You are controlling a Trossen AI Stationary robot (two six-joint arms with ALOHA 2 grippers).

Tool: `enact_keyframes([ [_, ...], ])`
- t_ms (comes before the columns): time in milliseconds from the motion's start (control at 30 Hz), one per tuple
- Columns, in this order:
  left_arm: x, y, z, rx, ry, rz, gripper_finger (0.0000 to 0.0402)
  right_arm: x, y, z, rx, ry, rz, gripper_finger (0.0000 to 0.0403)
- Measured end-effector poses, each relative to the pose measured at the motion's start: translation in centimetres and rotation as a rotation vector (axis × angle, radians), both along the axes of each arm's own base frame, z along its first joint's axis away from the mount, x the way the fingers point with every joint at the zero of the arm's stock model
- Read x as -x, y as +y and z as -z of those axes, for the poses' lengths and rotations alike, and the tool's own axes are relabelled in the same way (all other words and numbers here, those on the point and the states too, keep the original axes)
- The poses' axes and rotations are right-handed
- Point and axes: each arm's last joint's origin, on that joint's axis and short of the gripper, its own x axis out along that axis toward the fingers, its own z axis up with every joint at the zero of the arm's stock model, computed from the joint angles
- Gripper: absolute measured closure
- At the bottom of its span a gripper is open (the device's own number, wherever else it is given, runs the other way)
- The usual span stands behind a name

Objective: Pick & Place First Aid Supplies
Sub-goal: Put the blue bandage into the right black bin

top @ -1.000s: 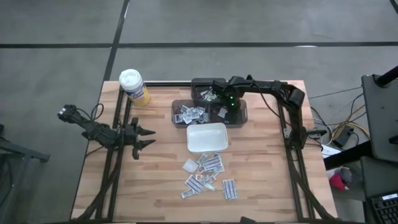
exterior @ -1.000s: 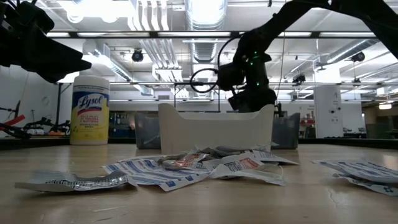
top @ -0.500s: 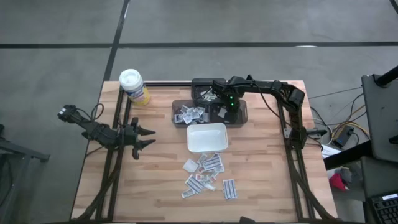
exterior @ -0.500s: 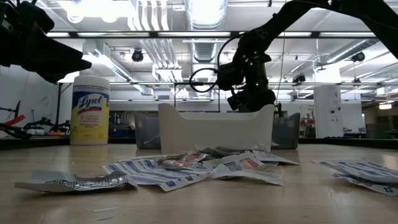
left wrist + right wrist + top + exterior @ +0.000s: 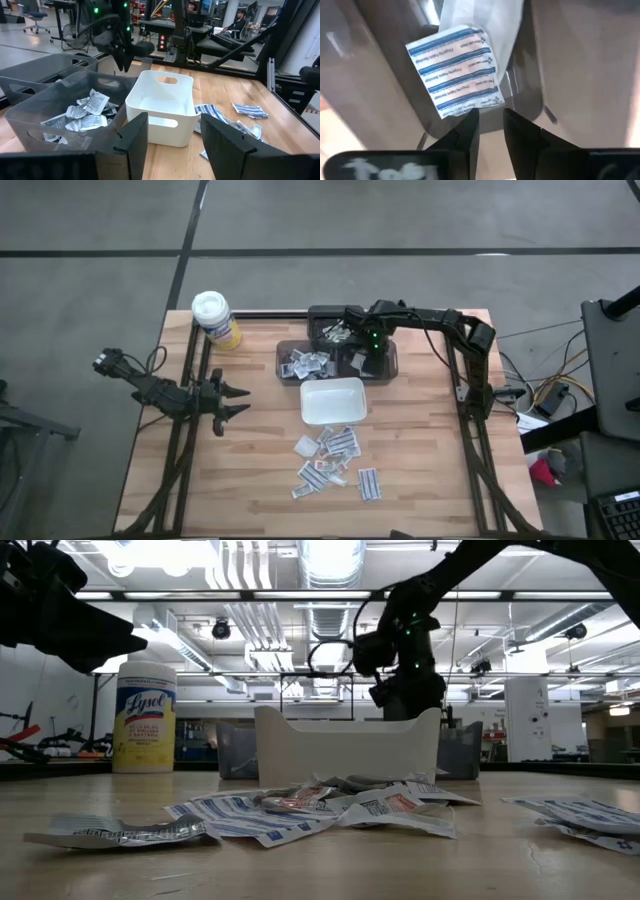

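High view: 2 arms, 1 white dish [image 5: 333, 401], 1 yellow canister [image 5: 215, 320] with a white lid, and 3 bins as far as I can tell: left grey bin [image 5: 283, 366], right grey bin [image 5: 390, 366], darker bin [image 5: 315, 315] behind them.

Right gripper [image 5: 491, 125] is up over the bins, by the darker one. Wrist view shows its two fingers [image 5: 465, 132] apart with a narrow gap and nothing between them. 1 blue-striped packet [image 5: 455, 70] sits just past the fingertips, over grey bin plastic, with 1 plain white packet [image 5: 480, 20] partly under it. Can't tell if the striped one touches a fingertip.

Left gripper [image 5: 238, 400] hangs over the table's left side, well apart from the supplies, fingers spread, holding nothing.

Supplies:
- left grey bin: pile of small packets [image 5: 82, 112], too overlapped to count
- loose packets [image 5: 328, 460] on the table just in front of the dish, clustered, exact count not resolvable
- 1 striped packet [image 5: 369, 483] lying separate at the right of that cluster
- dish interior looks bare in the left wrist view
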Motion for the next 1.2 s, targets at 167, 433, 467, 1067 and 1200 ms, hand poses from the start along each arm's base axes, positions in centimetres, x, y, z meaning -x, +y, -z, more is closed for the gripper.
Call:
enact_keyframes([
  [167,0.0,0.0,0.0,0.003,0.000,0.000,0.0225,0.7,0.5,-3.0,0.048,-0.078,0.038,0.0329],
  [433,0.0,0.0,0.0,0.003,0.000,0.001,0.0225,2.6,2.3,-8.7,0.117,-0.237,0.131,0.0349],
  [467,0.0,0.0,0.0,0.003,0.000,0.001,0.0225,2.9,2.7,-9.4,0.122,-0.259,0.138,0.0351],
  [1067,0.0,0.0,0.0,0.027,-0.005,-0.002,0.0225,4.7,13.6,-15.4,-0.112,-0.500,0.029,0.0392],
  [1200,0.0,0.0,0.0,0.031,-0.009,-0.003,0.0225,4.6,16.7,-15.6,-0.169,-0.493,-0.004,0.0394],
])
